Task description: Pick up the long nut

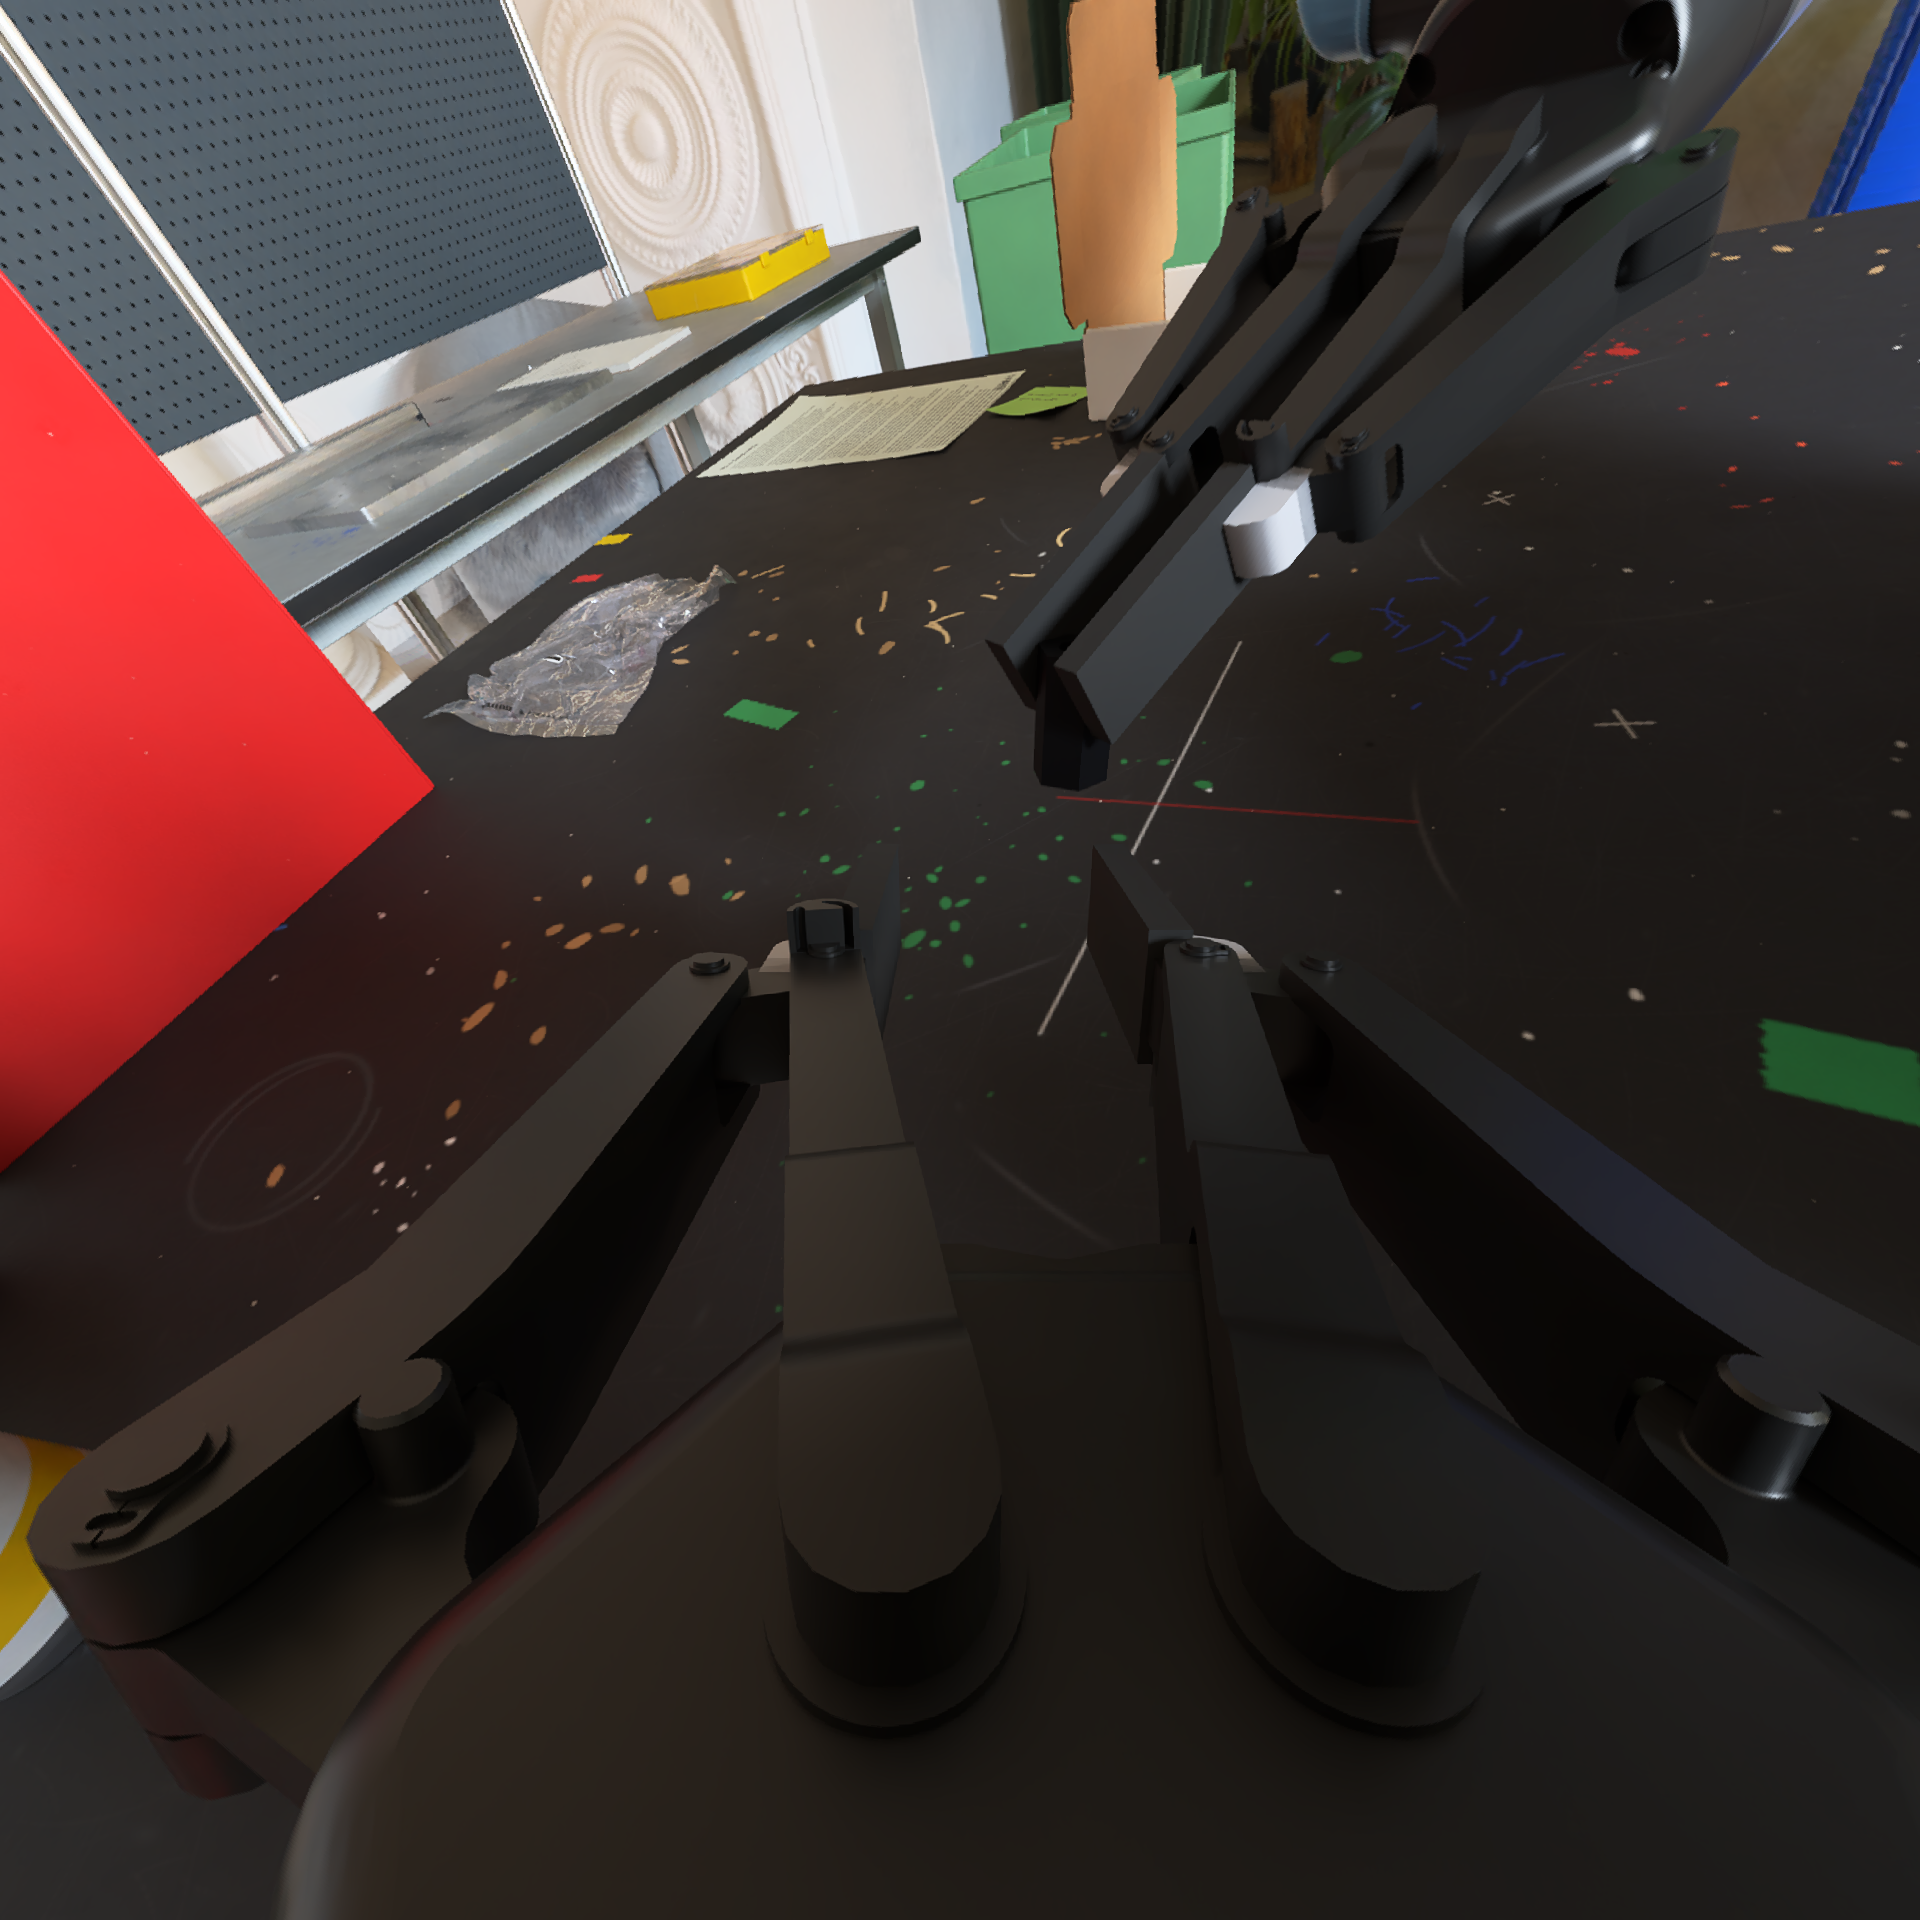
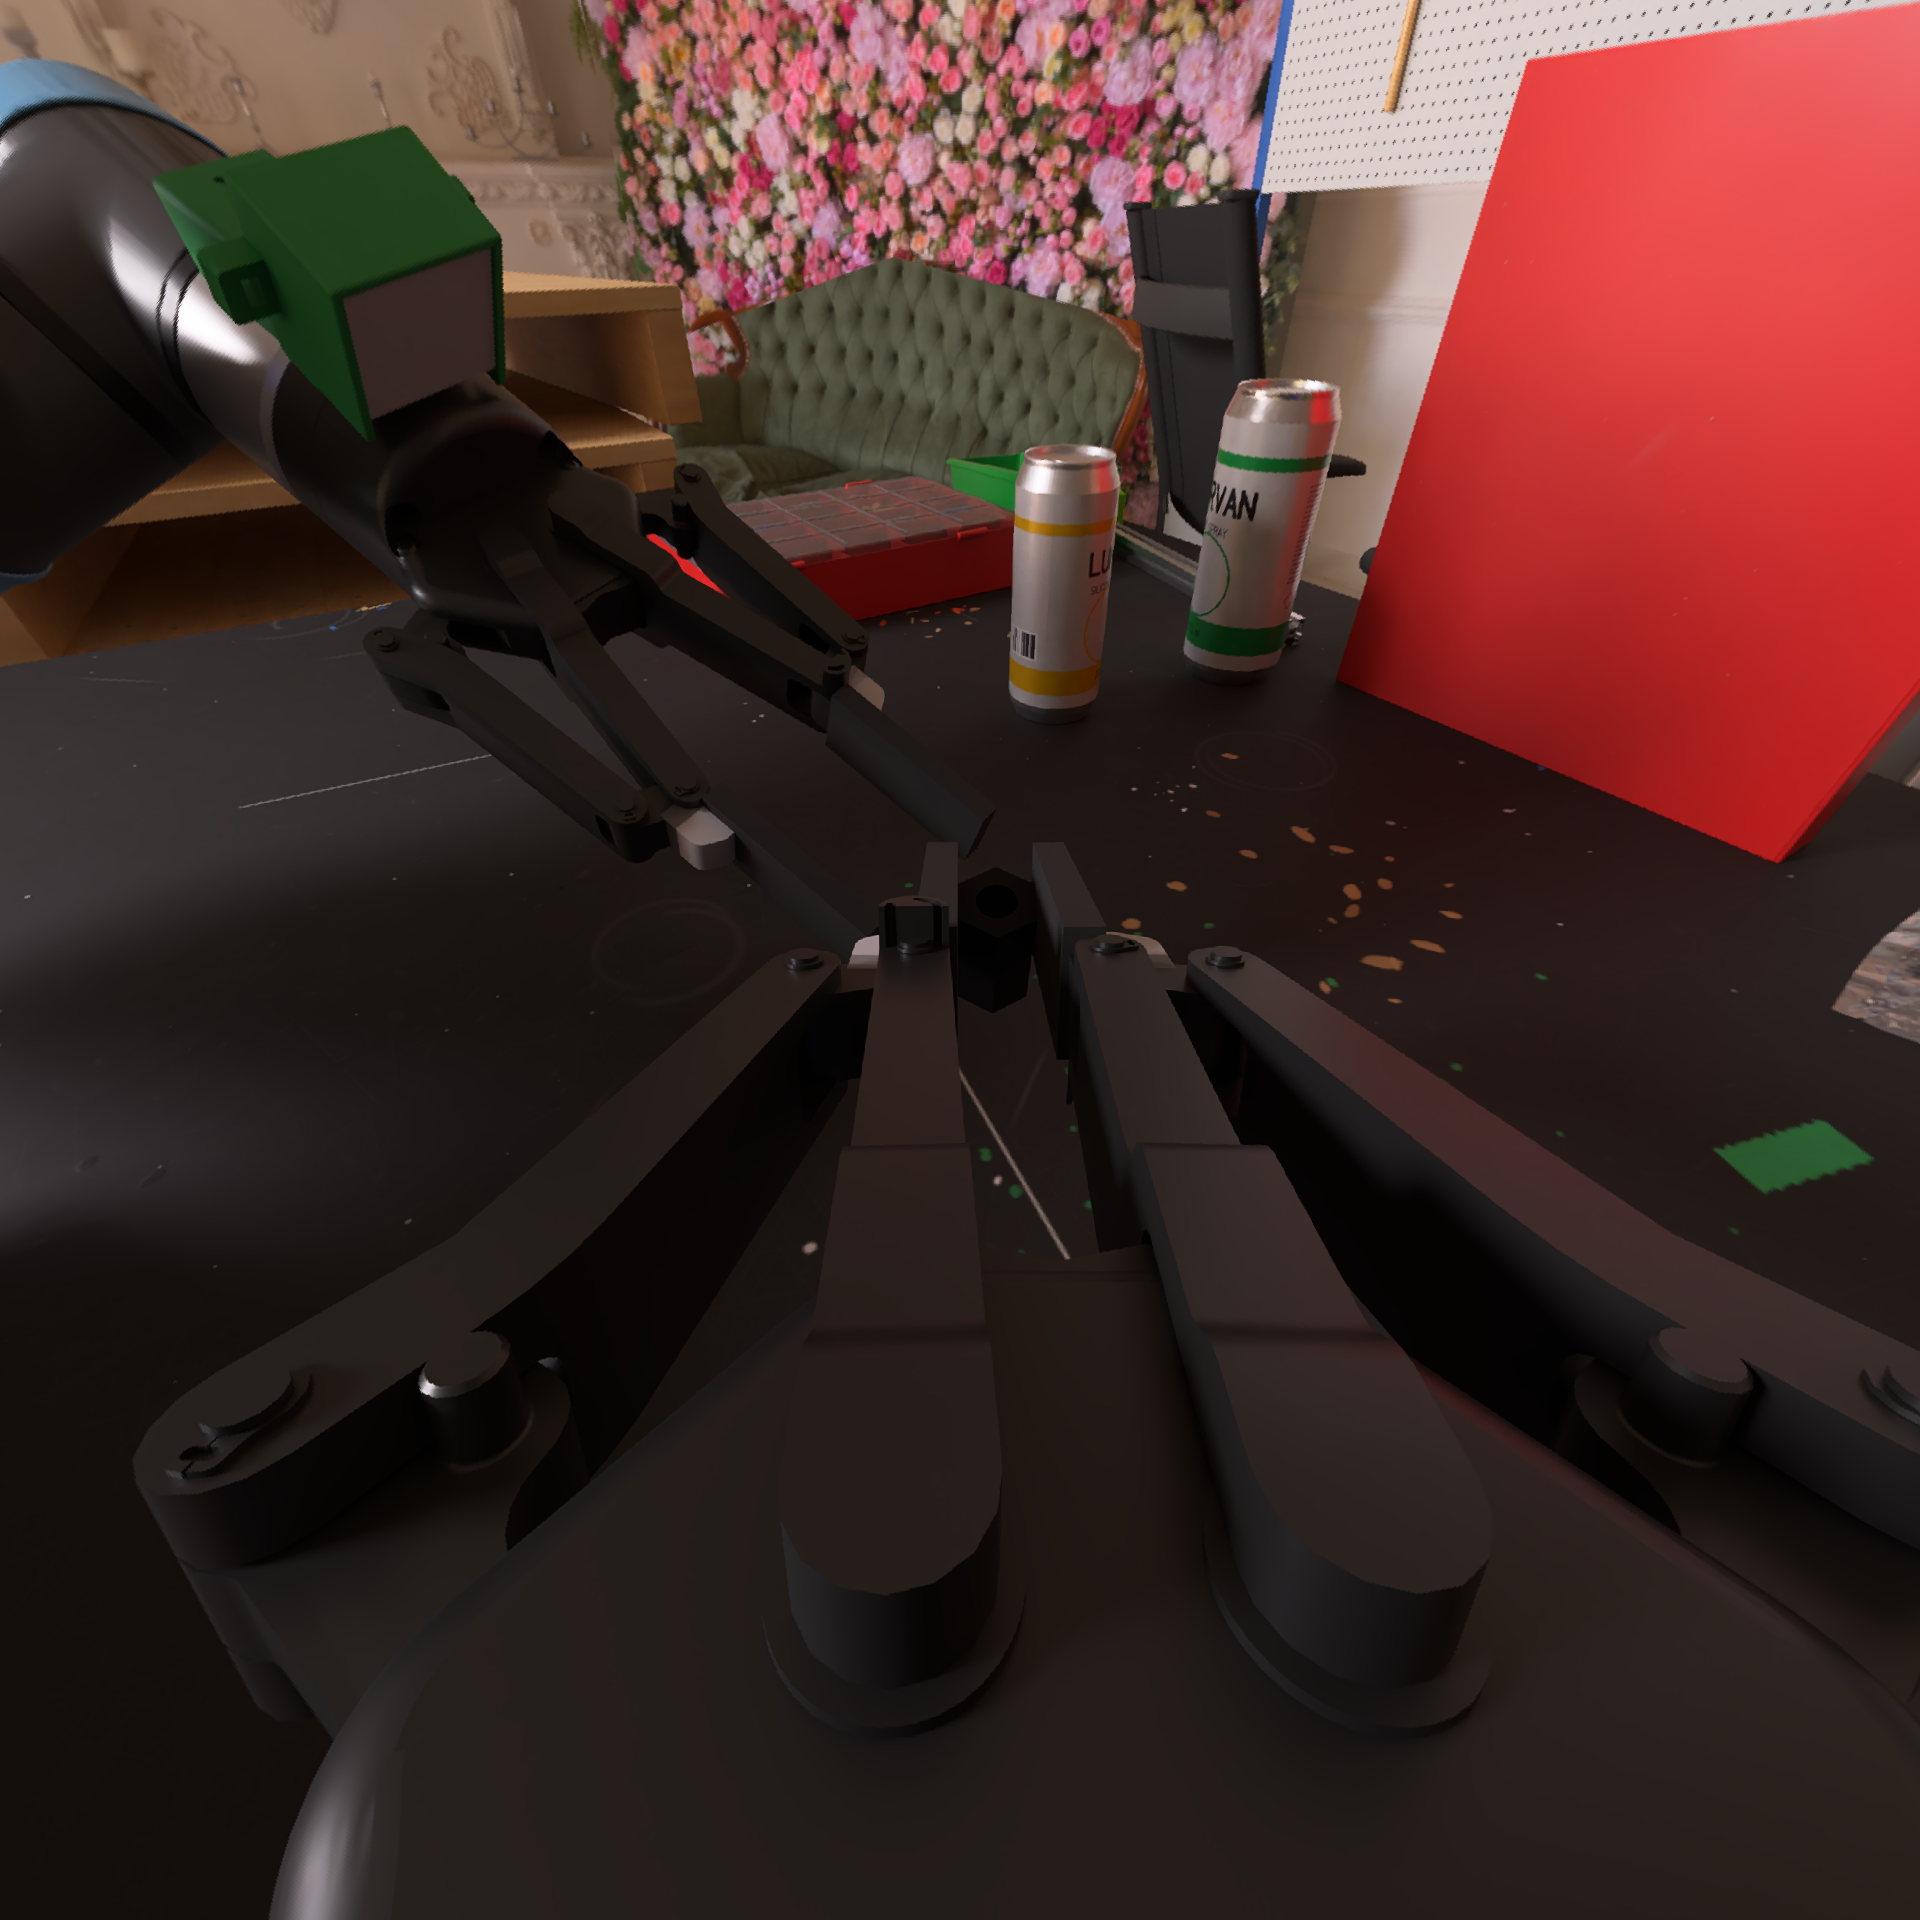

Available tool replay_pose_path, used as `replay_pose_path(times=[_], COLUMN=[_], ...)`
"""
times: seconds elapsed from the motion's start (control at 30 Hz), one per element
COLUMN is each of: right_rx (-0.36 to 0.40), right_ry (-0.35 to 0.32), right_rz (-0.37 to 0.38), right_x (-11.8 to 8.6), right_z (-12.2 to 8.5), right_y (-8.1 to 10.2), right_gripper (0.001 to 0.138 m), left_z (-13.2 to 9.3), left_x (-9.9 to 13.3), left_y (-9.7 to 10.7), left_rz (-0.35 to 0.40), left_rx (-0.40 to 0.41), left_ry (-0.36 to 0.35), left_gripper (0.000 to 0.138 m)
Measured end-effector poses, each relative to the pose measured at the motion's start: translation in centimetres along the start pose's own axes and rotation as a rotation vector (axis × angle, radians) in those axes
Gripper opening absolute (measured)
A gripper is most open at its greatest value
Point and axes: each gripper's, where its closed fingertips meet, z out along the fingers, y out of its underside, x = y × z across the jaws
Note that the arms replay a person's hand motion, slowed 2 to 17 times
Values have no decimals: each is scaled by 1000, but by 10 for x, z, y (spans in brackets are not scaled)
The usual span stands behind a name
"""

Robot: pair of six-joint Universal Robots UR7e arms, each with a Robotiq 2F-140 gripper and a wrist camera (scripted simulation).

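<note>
Right gripper [image 2: 995, 883] clamped on long nut [image 2: 994, 935], nut clear of table [image 2: 312, 1039]; pick essentially done. Left gripper [image 1: 992, 904] apart, empty, hovering close by.

the tabletop [image 1: 727, 1039] is matt black, flecked with dried paint in orange, green and blue and crossed by fine scratches. the long nut [image 2: 994, 940] looks dull black, faceted, barely reflective. the right gripper [image 2: 994, 883] has a smooth, satin-dark finish, like coated metal or hard plastic. at two o'clock in the right wrist view stands a smooth red panel [image 2: 1662, 416], and at one o'clock two glossy metal cans [image 2: 1060, 582]. a crinkled clear plastic wrapper [image 1: 582, 665] glints at ten o'clock in the left wrist view.
</note>
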Motion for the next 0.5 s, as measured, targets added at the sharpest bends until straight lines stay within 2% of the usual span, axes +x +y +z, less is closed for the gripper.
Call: replay_pose_path(times=[0.5], right_rx=[79], right_ry=[9], right_rz=[5], right_x=[4], right_z=[-56], right_y=[-29], right_gripper=[19], left_z=[12], left_x=[14], left_y=[-10], left_rz=[10], left_rx=[-2], left_ry=[6], left_gripper=[49])
